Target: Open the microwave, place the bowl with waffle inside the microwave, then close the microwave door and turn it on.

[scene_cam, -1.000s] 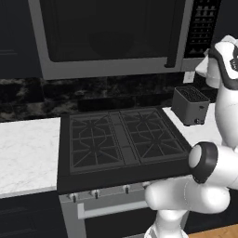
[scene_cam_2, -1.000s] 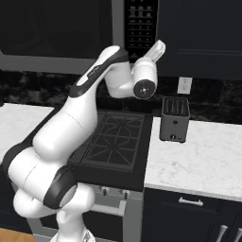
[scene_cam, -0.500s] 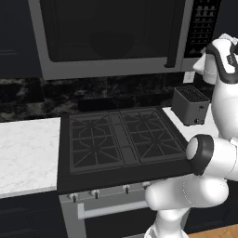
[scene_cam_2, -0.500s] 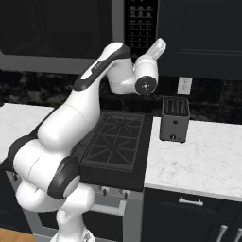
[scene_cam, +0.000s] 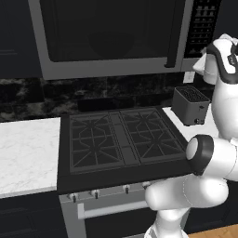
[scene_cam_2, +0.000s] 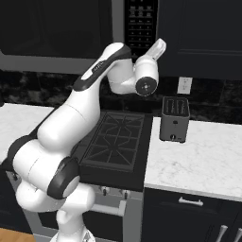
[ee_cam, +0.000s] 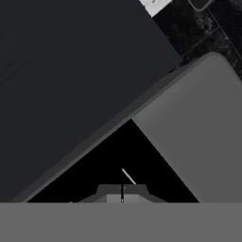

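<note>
The microwave (scene_cam: 111,70) hangs above the stove, and its door (scene_cam: 107,32) is closed, with the dark handle bar (scene_cam: 173,37) upright. Right of the handle sits the black button panel (scene_cam: 202,23), seen in the right base view as the panel (scene_cam_2: 142,23). My gripper (scene_cam_2: 159,46) points up beside the panel's lower right corner. In the hand view my gripper (ee_cam: 122,194) is shut on nothing, its tips pressed together, close to a grey frame edge and a dark cabinet front. The bowl and waffle are out of view.
A black gas stove (scene_cam: 122,139) lies below the microwave. A dark grey toaster (scene_cam_2: 174,119) stands on the white marble counter (scene_cam_2: 203,160) to its right. More marble counter (scene_cam: 25,153) extends to the stove's left. Dark cabinets surround the microwave.
The arm's shoulder and elbow have risen and straightened. The hand has stayed almost still beside the button panel. The microwave door remains closed.
</note>
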